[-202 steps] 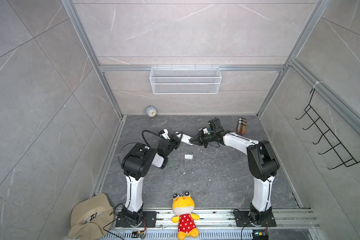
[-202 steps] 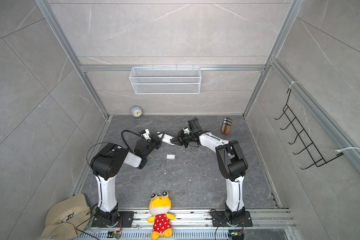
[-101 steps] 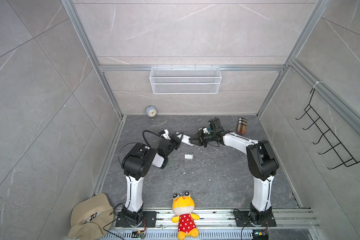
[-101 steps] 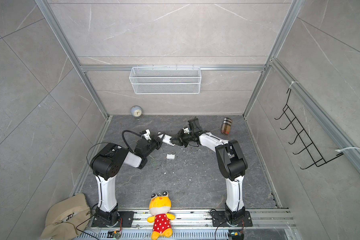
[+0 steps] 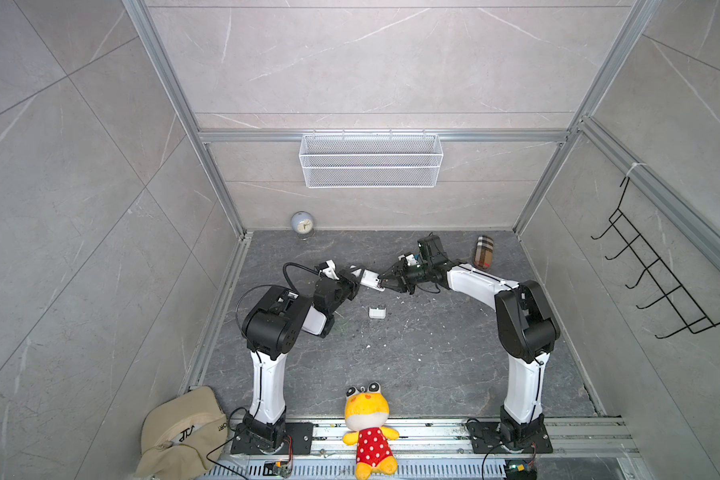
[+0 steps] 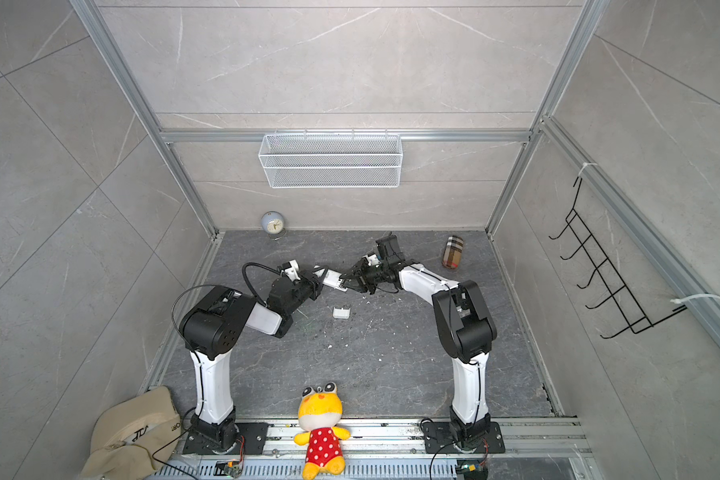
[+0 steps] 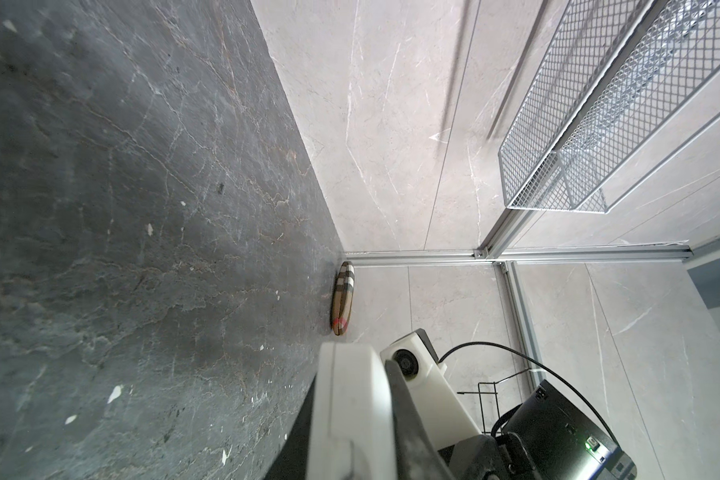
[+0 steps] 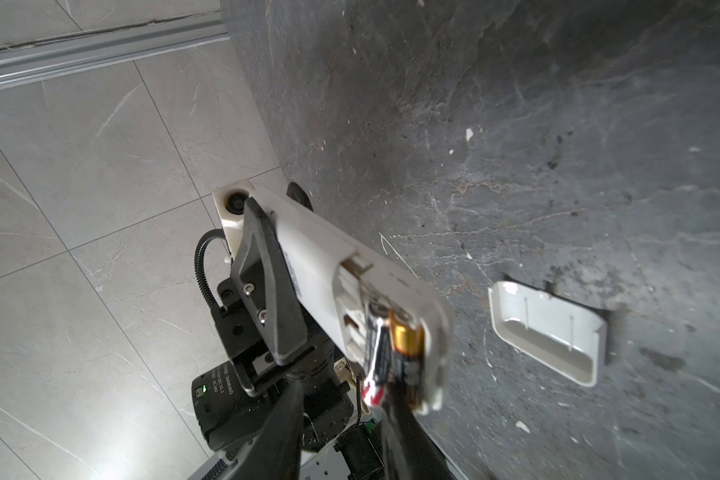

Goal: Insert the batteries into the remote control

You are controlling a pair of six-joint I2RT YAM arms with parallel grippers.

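The white remote control (image 5: pixel 368 279) (image 6: pixel 333 279) is held above the floor, back side up, with its battery bay uncovered. My left gripper (image 7: pixel 350 382) (image 5: pixel 355 279) is shut on its body. In the right wrist view two batteries lie in the bay: a gold-and-black one (image 8: pixel 408 345) seated, and a black one with a red end (image 8: pixel 374 365) beside it, slanted. My right gripper (image 8: pixel 344 386) (image 5: pixel 387 282) is at the bay end with its jaws apart, gripping nothing. One of its fingers (image 8: pixel 404 432) is close under the slanted battery.
The white battery cover (image 8: pixel 545 328) (image 5: pixel 377 312) lies inside up on the dark floor below the remote. A plaid pouch (image 5: pixel 484 252) and a small clock (image 5: pixel 302 223) stand by the back wall. A plush toy (image 5: pixel 368 424) and a cap (image 5: pixel 179 432) are at the front.
My right gripper's jaws have spread apart at the remote's bay end. Both arms and the remote stay about where they were.
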